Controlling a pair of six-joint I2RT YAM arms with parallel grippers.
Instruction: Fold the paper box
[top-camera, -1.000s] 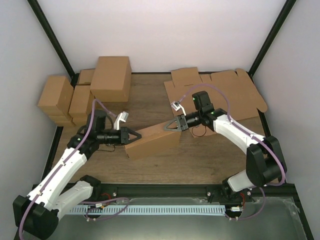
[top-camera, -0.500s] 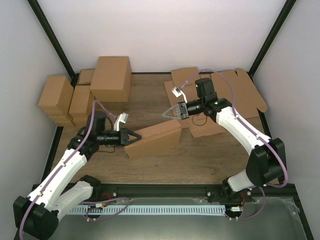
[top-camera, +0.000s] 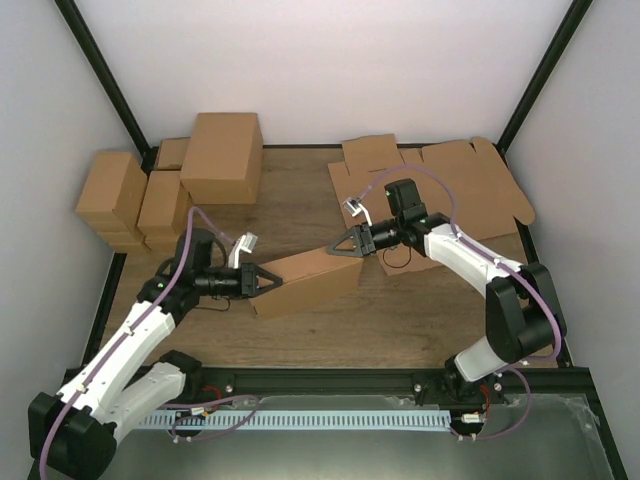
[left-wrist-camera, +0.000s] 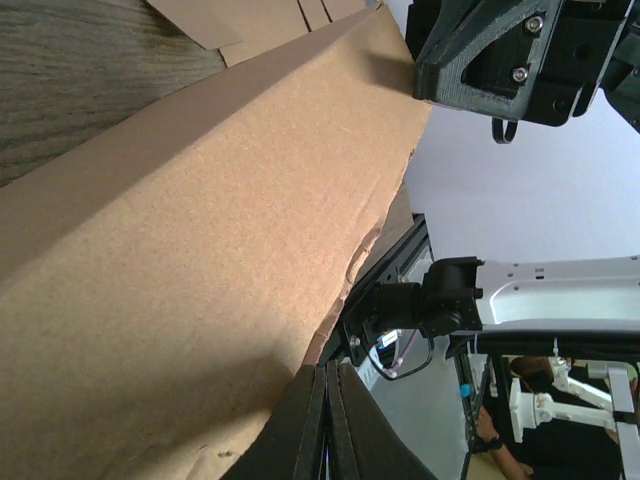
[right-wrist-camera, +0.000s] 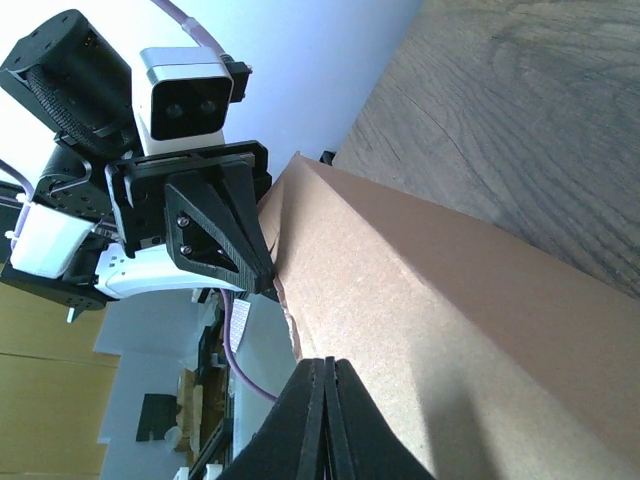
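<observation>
The paper box (top-camera: 308, 282) is a long brown carton lying slantwise mid-table, and it fills the left wrist view (left-wrist-camera: 190, 260) and the right wrist view (right-wrist-camera: 460, 330). My left gripper (top-camera: 268, 280) is shut, its tip against the box's near-left end; its closed fingers (left-wrist-camera: 330, 372) lie along the cardboard edge. My right gripper (top-camera: 336, 251) is shut too, its tip at the box's far-right top corner (right-wrist-camera: 326, 364). Neither holds anything. Each wrist view shows the other gripper at the box's far end.
Flat die-cut cardboard sheets (top-camera: 450, 185) lie at the back right under the right arm. Several folded brown cartons (top-camera: 222, 155) are stacked at the back left, some past the table's left edge (top-camera: 110, 195). Black frame posts stand at both back corners.
The right gripper lifted up and back off the box, then came down again onto its far-right end. The left gripper slid slightly forward along the box's left end.
</observation>
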